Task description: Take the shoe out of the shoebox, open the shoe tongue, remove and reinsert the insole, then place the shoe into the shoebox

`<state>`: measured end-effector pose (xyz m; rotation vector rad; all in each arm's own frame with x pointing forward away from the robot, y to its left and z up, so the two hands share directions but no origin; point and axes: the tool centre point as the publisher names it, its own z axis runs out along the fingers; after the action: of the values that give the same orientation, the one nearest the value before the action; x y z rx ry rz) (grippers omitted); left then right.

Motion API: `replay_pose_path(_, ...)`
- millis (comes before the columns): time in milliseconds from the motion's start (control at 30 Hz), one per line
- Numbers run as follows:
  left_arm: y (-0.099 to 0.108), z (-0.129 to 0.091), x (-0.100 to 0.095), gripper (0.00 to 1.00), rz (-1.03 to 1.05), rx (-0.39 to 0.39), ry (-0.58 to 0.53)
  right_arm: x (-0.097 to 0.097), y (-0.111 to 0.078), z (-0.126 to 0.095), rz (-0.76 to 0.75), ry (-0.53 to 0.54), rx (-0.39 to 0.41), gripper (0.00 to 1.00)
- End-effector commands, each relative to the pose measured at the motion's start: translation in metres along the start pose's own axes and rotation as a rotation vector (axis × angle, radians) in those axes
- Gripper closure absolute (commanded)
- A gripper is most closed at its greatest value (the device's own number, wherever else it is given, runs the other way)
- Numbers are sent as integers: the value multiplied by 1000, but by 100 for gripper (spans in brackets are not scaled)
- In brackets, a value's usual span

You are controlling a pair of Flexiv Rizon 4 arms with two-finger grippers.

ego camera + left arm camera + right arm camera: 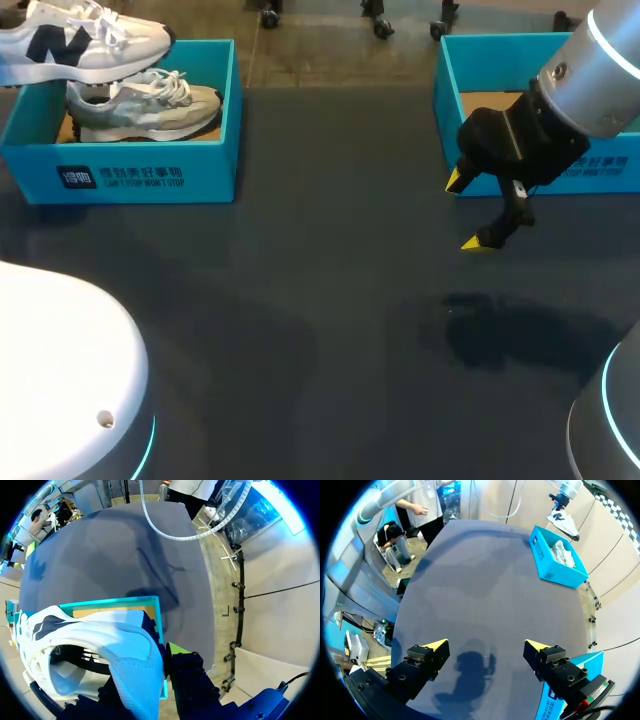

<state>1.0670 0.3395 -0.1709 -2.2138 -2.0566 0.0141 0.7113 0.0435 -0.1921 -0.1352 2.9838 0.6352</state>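
While my left gripper point(150, 676) is closed tight on the shoe point(90, 640), the shoe hangs just over the shoebox point(158, 622) below it. My right gripper point(486, 646) is wide open and holds nothing. Lifting out is nearly done; tongue, insole and putting back are left.
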Motion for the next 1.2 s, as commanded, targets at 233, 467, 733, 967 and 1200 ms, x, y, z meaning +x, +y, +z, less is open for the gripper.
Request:
replay_pose_path(233, -6, -3, -7, 100, -5, -9, -1, -1, 0, 2, 1, 0, 2, 0)
replay_pose_path(467, -25, -12, -28, 100, -37, -32, 1, -1, 0, 2, 1, 0, 2, 0)
replay_pose_path(733, -54, -24, -56, 100, -58, -49, -8, -1, 0, 2, 1, 0, 2, 0)
replay_pose_path(967, -78, -34, -83, 100, -109, -91, 28, -1, 0, 2, 1, 0, 2, 0)
replay_pose_path(1200, -101, -38, -110, 100, -119, -121, 42, -1, 0, 2, 1, 0, 2, 0)
